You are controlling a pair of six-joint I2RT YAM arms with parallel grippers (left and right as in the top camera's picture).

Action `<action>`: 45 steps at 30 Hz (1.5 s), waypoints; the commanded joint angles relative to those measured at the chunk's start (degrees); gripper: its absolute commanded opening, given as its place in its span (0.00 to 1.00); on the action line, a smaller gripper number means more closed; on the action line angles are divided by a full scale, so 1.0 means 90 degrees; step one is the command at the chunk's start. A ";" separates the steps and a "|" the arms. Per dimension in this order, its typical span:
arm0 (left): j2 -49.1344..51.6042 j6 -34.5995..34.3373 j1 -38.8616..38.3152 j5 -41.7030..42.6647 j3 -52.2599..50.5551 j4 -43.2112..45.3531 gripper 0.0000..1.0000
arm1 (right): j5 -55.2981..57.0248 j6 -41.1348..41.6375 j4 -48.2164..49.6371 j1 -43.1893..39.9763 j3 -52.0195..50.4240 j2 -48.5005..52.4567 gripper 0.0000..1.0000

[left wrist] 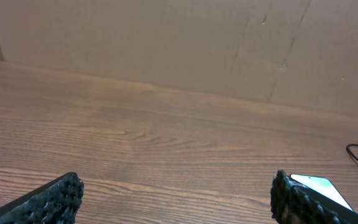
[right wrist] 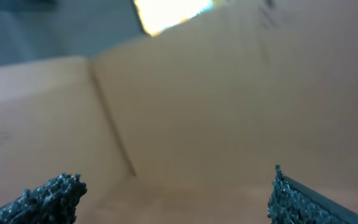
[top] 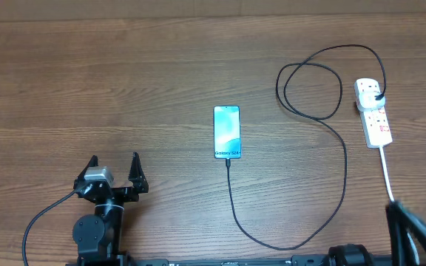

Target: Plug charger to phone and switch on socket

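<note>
The phone (top: 227, 132) lies flat at the table's middle, screen lit blue-teal; its corner shows in the left wrist view (left wrist: 319, 186). The charger cable (top: 331, 185) runs from the phone's near end, loops right and back, and its black plug (top: 378, 97) sits in the white socket strip (top: 375, 114) at the far right. My left gripper (top: 114, 168) is open and empty, near the front left, well left of the phone. My right gripper (right wrist: 176, 196) is open and empty, pointing at a cardboard wall; only part of that arm (top: 413, 229) shows at the front right.
The socket's thick white cord (top: 387, 174) runs toward the front right, close to the right arm. A cardboard wall (left wrist: 179, 43) borders the table's far side.
</note>
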 commanded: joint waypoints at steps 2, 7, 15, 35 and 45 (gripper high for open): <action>-0.0061 0.0143 -0.0041 -0.0068 -0.0027 -0.0024 1.00 | 0.1358 -0.0335 -0.0481 0.0029 -0.0308 0.0080 1.00; -0.0061 0.0141 -0.0041 -0.0068 -0.0027 -0.0024 1.00 | 0.1945 -0.0335 -0.0457 0.0029 -0.0925 0.0104 1.00; -0.0061 0.0143 -0.0041 -0.0068 -0.0027 -0.0024 1.00 | 0.1989 -0.0338 0.0651 -0.0129 -0.2756 0.0070 1.00; -0.0061 0.0143 -0.0041 -0.0068 -0.0027 -0.0024 1.00 | 0.2103 -0.0330 0.3832 -0.0651 -0.7781 -0.2633 1.00; -0.0061 0.0143 -0.0041 -0.0068 -0.0027 -0.0024 1.00 | 0.2106 -0.0311 0.5661 -0.0651 -0.9644 -0.3432 1.00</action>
